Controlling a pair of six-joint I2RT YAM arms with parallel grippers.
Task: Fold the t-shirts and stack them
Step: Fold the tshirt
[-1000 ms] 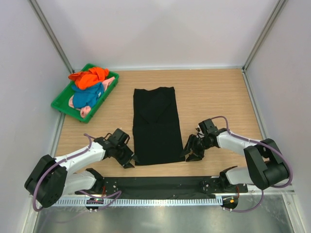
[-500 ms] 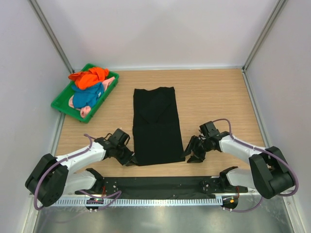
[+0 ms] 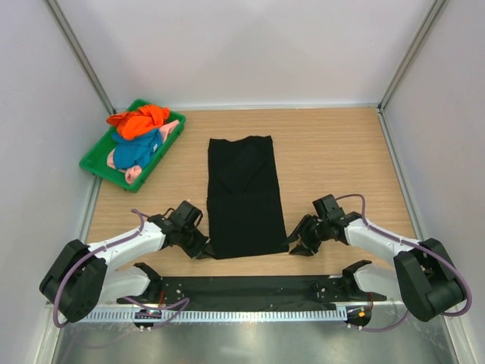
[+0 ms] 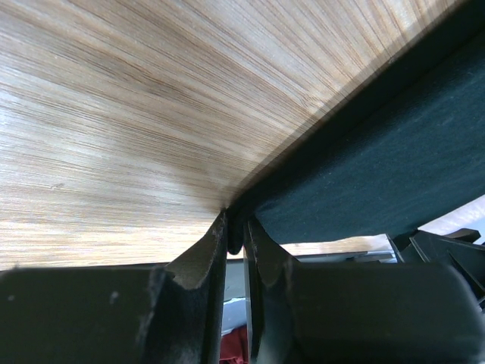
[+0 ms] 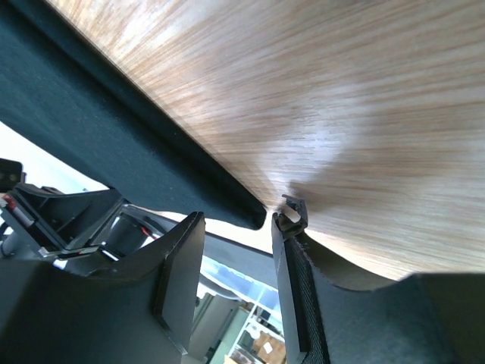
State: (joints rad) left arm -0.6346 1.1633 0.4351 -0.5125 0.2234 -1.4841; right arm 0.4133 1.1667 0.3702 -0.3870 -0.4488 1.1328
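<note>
A black t-shirt (image 3: pixel 244 196) lies flat as a long rectangle in the middle of the wooden table. My left gripper (image 3: pixel 203 249) sits low at its near-left corner and is shut on that corner; in the left wrist view my left gripper (image 4: pixel 235 231) pinches the black cloth (image 4: pixel 379 152) at its edge. My right gripper (image 3: pixel 298 243) is at the near-right corner, open. In the right wrist view the black shirt's corner (image 5: pixel 91 129) ends just at the gap of my right gripper (image 5: pixel 244 220), not pinched. Orange (image 3: pixel 139 120), blue (image 3: pixel 136 148) and pink (image 3: pixel 132 173) t-shirts are heaped at the back left.
A green tray (image 3: pixel 95 163) at the back left holds the heaped shirts. White walls with metal posts close in the table on three sides. The black base rail (image 3: pixel 250 290) runs along the near edge between the arm bases.
My left gripper has shut on the black shirt's near-left corner. My right gripper has turned slightly in place at the shirt's right edge and stays open.
</note>
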